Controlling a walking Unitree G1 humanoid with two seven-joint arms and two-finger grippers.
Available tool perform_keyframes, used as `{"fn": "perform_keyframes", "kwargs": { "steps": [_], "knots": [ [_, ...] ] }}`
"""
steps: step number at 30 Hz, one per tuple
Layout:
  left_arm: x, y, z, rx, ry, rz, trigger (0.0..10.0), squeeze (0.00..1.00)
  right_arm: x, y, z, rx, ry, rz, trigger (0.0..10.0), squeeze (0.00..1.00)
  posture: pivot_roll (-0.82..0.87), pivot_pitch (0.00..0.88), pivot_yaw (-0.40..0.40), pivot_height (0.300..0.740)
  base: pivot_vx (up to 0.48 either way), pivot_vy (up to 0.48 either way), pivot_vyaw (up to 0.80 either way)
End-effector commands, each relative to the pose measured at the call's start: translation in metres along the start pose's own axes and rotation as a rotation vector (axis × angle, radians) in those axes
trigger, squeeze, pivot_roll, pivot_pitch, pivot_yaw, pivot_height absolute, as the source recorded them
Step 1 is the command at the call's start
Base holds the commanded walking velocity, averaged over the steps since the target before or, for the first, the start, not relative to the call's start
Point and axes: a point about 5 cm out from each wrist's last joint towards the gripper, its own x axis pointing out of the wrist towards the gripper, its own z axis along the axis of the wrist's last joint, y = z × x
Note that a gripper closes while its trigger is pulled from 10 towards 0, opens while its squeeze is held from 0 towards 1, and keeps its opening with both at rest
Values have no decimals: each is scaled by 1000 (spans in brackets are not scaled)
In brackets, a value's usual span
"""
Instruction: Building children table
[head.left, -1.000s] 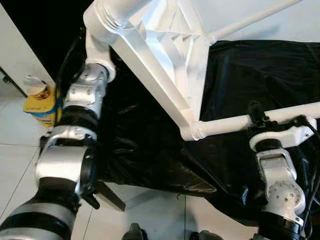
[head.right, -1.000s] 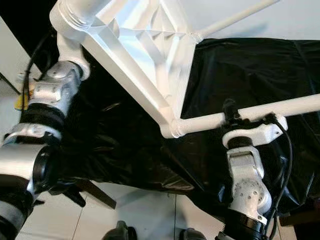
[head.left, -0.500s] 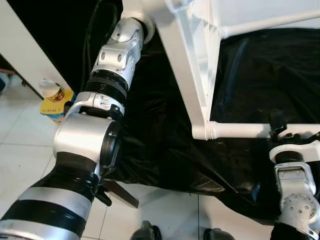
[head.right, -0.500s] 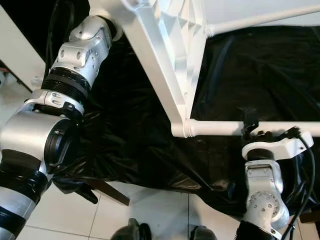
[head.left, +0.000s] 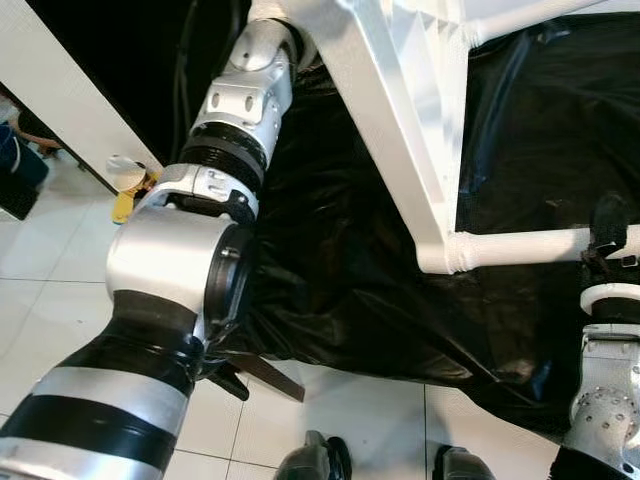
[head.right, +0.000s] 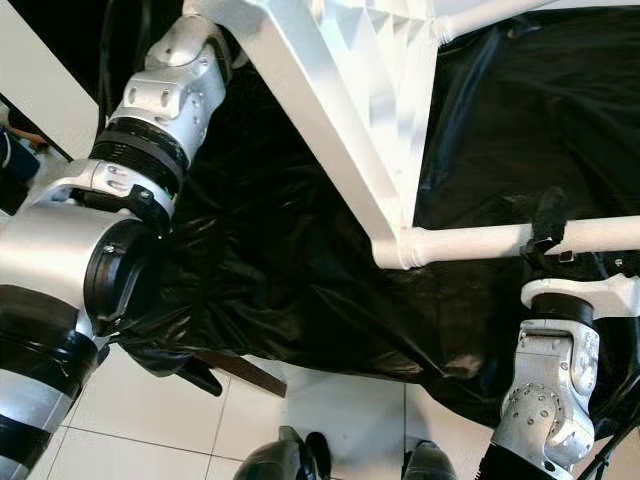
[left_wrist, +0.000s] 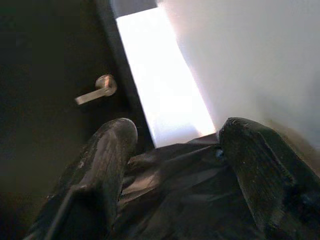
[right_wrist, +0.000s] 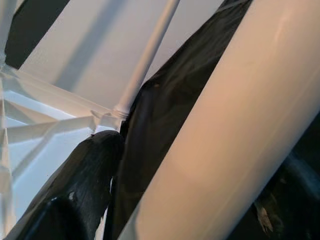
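My left end effector (left_wrist: 175, 145) is spread wide with nothing between its black fingers (left_wrist: 107, 165); past them I see crumpled black sheet (left_wrist: 185, 200), a dark door with a metal handle (left_wrist: 97, 90), and a pale wall. The left arm (head.left: 190, 270) reaches up beside the white frame (head.left: 400, 130). The ribbed plastic frame hangs tilted over the glossy, wrinkled sheet covering the surface. A smooth round leg (head.right: 480, 240) runs out rightward from the frame's corner socket. My right end effector (head.right: 548, 228) is clamped on that leg. Below lies white tiled floor (head.left: 60, 290).
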Motion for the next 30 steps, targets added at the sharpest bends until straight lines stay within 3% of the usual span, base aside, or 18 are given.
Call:
{"fn": "perform_keyframes", "kwargs": {
  "steps": [1, 5, 8, 11, 14, 19, 30],
  "knots": [
    [2, -9, 4, 26, -9, -64, 10000, 0, -176, -71, -42, 16, 409, -528, 10000, 0, -152, 164, 210, 740, 0, 0, 0],
    [3, -11, 4, 28, -10, -67, 10000, 0, -175, -69, -45, 48, 434, -492, 10000, 0, -150, 164, 209, 740, 0, 0, 0],
    [3, -11, 6, 29, -16, -69, 10000, 0, -174, -60, -51, 141, 500, -392, 10000, 0, -139, 164, 206, 740, 0, 0, 0],
    [4, -10, 7, 31, -18, -70, 10000, 0, -173, -57, -53, 170, 525, -354, 10000, 0, -139, 164, 205, 740, 0, 0, 0],
    [3, -9, 7, 45, -20, -69, 10000, 0, -183, -47, -60, 230, 614, -261, 10000, 0, -132, 167, 198, 740, 0, 0, 0],
    [4, -9, 8, 55, -25, -68, 10000, 0, -197, -43, -64, 250, 682, -215, 10000, 0, -137, 174, 198, 740, 0, 0, 0],
    [4, -12, 9, 58, -34, -77, 10000, 0, -206, -46, -70, 259, 748, -208, 10000, 0, -137, 180, 195, 740, 0, 0, 0]
  ]
}}
